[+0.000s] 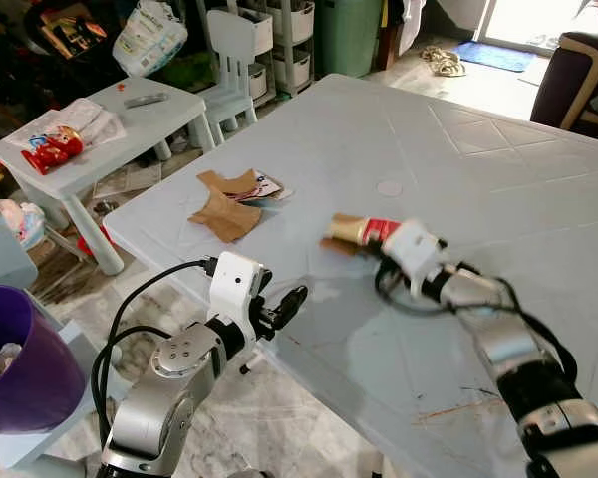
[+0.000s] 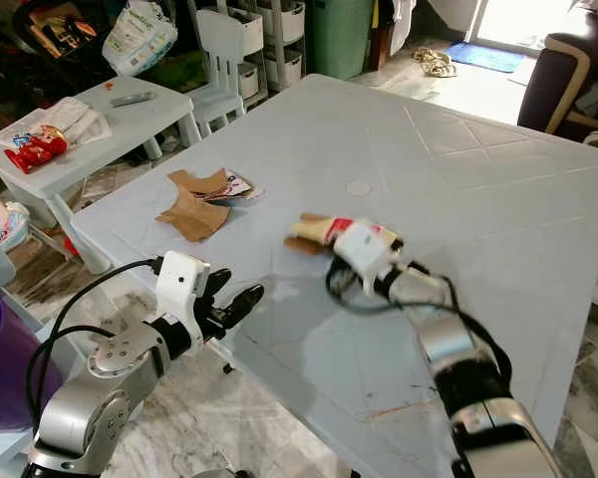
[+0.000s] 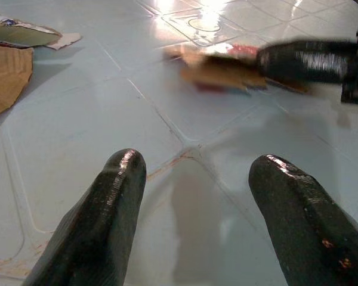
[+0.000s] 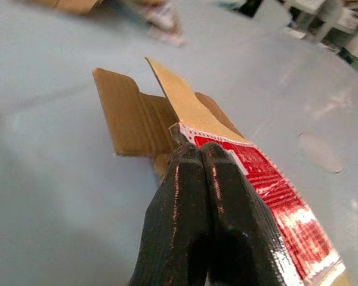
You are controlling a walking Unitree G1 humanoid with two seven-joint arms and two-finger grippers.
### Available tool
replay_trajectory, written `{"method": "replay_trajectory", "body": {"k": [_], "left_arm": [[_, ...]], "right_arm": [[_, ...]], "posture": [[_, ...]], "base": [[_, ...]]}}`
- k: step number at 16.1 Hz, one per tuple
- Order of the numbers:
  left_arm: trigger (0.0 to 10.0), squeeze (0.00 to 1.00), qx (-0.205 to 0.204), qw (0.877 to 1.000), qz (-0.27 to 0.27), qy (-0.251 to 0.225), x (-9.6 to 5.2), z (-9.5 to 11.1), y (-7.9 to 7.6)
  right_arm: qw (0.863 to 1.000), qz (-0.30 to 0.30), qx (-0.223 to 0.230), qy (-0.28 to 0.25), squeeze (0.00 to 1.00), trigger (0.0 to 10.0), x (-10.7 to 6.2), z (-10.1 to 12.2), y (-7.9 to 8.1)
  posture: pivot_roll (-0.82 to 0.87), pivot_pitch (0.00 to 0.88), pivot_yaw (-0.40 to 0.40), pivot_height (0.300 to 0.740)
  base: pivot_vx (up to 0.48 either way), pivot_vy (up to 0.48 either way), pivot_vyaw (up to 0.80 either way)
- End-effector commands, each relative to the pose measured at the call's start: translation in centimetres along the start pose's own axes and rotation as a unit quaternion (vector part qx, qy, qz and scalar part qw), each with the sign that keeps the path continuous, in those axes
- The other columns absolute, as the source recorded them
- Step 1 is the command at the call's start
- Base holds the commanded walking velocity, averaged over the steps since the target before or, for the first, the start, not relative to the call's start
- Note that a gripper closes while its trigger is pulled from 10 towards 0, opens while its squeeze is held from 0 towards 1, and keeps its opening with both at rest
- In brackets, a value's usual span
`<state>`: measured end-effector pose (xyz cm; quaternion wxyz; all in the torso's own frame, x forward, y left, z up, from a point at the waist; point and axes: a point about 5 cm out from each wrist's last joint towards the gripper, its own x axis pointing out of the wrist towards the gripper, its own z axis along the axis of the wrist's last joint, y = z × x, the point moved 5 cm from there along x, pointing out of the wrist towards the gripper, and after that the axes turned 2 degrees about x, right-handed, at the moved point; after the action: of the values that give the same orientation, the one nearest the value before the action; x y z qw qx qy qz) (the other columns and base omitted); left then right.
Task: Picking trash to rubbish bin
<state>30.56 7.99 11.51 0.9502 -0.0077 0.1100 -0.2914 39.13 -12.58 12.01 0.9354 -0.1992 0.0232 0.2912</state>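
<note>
Bright daylight glares off the table (image 1: pixel 498 199); wrist views partly blurred.

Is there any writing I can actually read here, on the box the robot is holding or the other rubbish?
None can be read.
Red and white carton, pinched in the right gripper: print blurred.
Torn wrapper by the brown cardboard: too small.
Red packet on the small white table: too small.
White bag behind: illegible.
</note>
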Motion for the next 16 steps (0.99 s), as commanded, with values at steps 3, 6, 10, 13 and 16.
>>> {"method": "replay_trajectory", "body": {"k": [3,6,10,13,16], "left_arm": [[10.0,0.0,0.006,1.0,0.004,0.002,0.1,0.1,0.3],[10.0,0.0,0.007,1.0,0.016,-0.001,0.1,0.1,0.5],[10.0,0.0,0.014,0.992,0.123,-0.029,0.1,1.4,4.2],[10.0,0.0,0.016,0.986,0.162,-0.04,-0.1,1.9,5.6],[10.0,0.0,0.016,0.98,0.189,-0.052,-0.1,2.2,6.4]], "right_arm": [[0.997,-0.038,0.054,-0.037,0.0,0.0,0.2,2.1,-2.0],[0.992,-0.068,0.093,-0.057,0.0,0.0,0.3,3.3,-3.5],[0.985,-0.089,0.116,-0.094,0.0,0.0,0.1,5.0,-4.3],[0.981,-0.09,0.132,-0.114,0.0,0.0,0.1,6.2,-4.6],[0.98,-0.07,0.134,-0.132,0.0,3.9,0.1,7.4,-4.0]], "posture": [[0.09,0.07,0.031,0.74],[0.09,0.072,0.029,0.74],[0.09,0.072,0.028,0.74],[0.09,0.072,0.028,0.74],[0.08,0.07,0.026,0.74]], "base": [[0.0,0.0,0.0],[0.0,0.0,0.0],[0.0,0.0,0.0],[0.0,0.0,0.0],[0.0,0.0,0.23]]}}
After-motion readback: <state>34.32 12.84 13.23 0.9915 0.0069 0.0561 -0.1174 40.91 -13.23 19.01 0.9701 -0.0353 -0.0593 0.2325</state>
